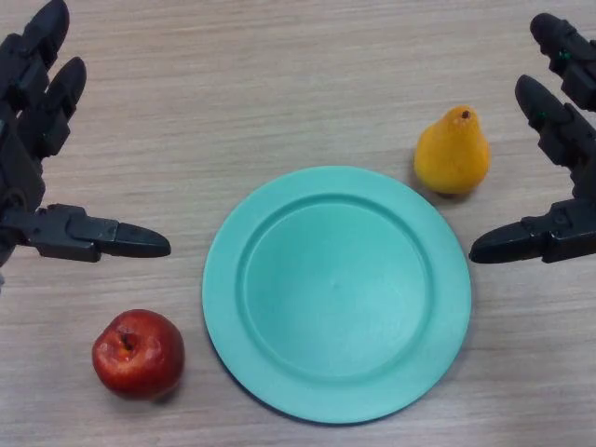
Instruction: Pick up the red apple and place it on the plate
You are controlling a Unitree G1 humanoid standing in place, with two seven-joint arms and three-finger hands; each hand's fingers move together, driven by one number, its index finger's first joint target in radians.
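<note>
Tabletop (279,84): pale wood-grain surface carrying every item listed; the plate serves as the reference for position.

Plate (447,279): round, teal, lying flat at the middle of the scene with nothing on it. Its central spot puts it within likely reach of either arm, which suits its role as the drop-off point.

Left robot hand (37,200): black, to the left of the plate and above the apple in the view. Fingers are straight and pointed away from the robot, thumb stretched out toward the plate, so the hand is spread wide and holds nothing. It shows no contact with any item.

Right robot hand (563,200): black, to the right of the plate, close beside the pear, mirroring the other hand. Fingers straight, thumb aimed at the plate rim; wide open and empty.

Pear (453,154): yellow-orange, standing upright just beyond the plate's upper right edge, stem up. It is not part of the job and looks like a distractor.

Apple (138,354): red, resting on the tabletop to the lower left of the plate, near its rim but apart from it, stem hollow upward. It lies on the left hand's side, so that hand is judged the natural one for the pick. Not yet grasped.
</note>
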